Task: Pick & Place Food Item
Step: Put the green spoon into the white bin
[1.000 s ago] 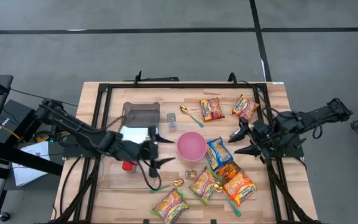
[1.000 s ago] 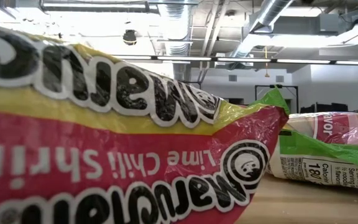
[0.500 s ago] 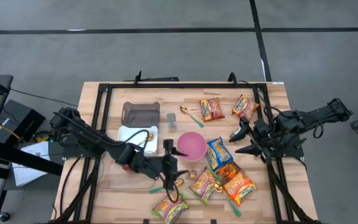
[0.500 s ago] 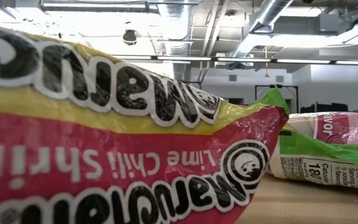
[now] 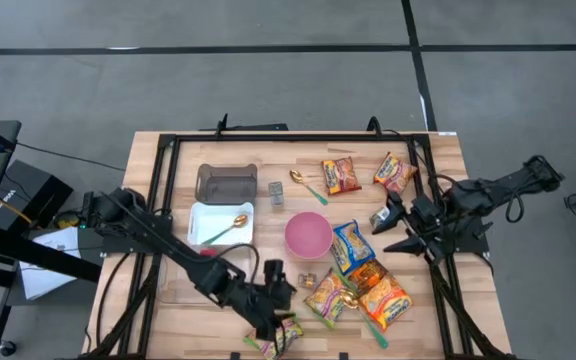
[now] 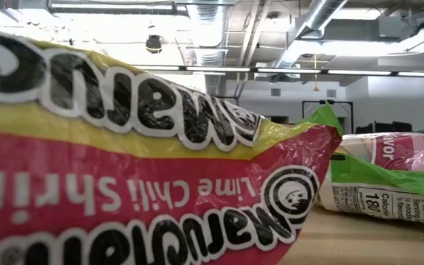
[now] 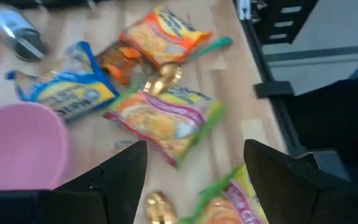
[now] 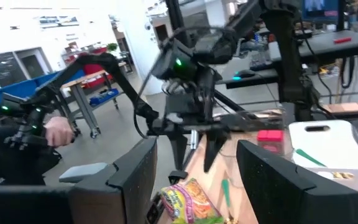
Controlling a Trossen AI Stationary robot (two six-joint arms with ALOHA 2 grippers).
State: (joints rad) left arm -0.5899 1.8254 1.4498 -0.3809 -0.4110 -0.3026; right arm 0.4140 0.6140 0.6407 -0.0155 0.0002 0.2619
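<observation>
Two dark arms reached over the wooden bench (image 5: pixel 438 150), one from each side. The left arm stretched far across to the near edge. Its left fingers (image 7: pixel 114 180) were spread wide and held nothing. They hung well above a lime-chili noodle packet (image 5: pixel 273 338) lying flat on the wood. The same packet (image 6: pixel 124 184) filled most of the low view. The right arm waited at its own side. The right fingers (image 8: pixel 135 174) were parted about halfway and were empty too, pointing toward the middle of the bench.

Beyond the left fingers lay a pink bowl (image 5: pixel 308 235), and farther back a white tray (image 5: pixel 208 215) and a dark container (image 5: pixel 226 181). Between the two sets of fingers sat a cluster of packets: a blue packet (image 5: pixel 351 245) just beside the bowl, a green-edged packet (image 7: pixel 166 121) straight ahead of the left fingers, and an orange packet (image 5: pixel 386 297) past it. Two more packets lay well apart from both arms at the far edge. A gold spoon (image 5: pixel 236 221) rested in the tray.
</observation>
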